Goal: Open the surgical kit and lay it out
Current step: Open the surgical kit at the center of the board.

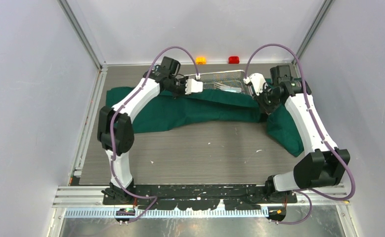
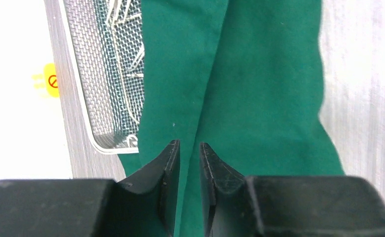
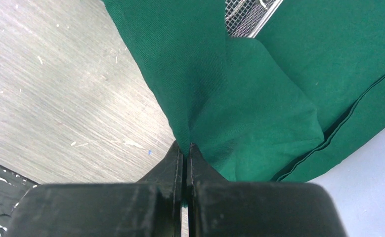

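Starting at the left, we see from above the left arm rise along the grey tabletop point(image 1: 205, 153) and fold at the elbow, its wrist tipped down at the left end of the rectangular silver wire-mesh tray point(image 1: 220, 72). The tray sits at the back, in the middle, on the dark green cloth wrap point(image 1: 200, 108), which spreads out to the left, along the tray's front and off to the right.

The left wrist view shows the left fingers point(image 2: 173, 158). A narrow gap stands between them and a crease of the cloth runs into it; we cannot tell whether they grip it. That view also shows slim steel instruments point(image 2: 131, 64) lying in the tray.

The top view adds a small orange block point(image 1: 200, 60) and a small red block point(image 1: 234, 59) by the back wall.

At the right, the right arm bends inward to the tray's right end. Its wrist view shows the right fingers point(image 3: 175, 160) pressed together on a pinched peak of the cloth.
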`<action>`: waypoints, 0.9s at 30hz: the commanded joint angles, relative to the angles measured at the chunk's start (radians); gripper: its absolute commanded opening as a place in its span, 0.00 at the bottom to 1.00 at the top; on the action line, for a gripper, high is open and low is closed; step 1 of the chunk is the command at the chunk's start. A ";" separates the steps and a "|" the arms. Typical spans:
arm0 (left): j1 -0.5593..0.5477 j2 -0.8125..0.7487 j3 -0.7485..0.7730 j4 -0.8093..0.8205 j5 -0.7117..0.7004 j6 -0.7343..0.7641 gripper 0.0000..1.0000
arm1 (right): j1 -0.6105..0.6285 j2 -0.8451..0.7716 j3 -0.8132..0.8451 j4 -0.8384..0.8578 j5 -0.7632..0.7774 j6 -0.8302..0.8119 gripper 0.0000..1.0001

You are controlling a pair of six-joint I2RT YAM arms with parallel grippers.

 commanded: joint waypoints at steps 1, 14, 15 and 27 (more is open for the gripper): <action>-0.004 -0.126 -0.107 -0.041 -0.009 0.016 0.22 | -0.004 -0.110 -0.036 -0.072 -0.011 -0.042 0.00; -0.016 -0.252 -0.372 0.158 -0.079 0.053 0.63 | -0.004 -0.204 0.028 -0.200 -0.065 -0.005 0.00; -0.014 -0.254 -0.394 0.172 -0.091 0.065 0.65 | -0.004 -0.197 0.034 -0.206 -0.066 -0.004 0.00; 0.007 -0.271 -0.552 0.403 -0.204 0.099 0.74 | -0.004 -0.143 0.055 -0.208 -0.052 -0.010 0.00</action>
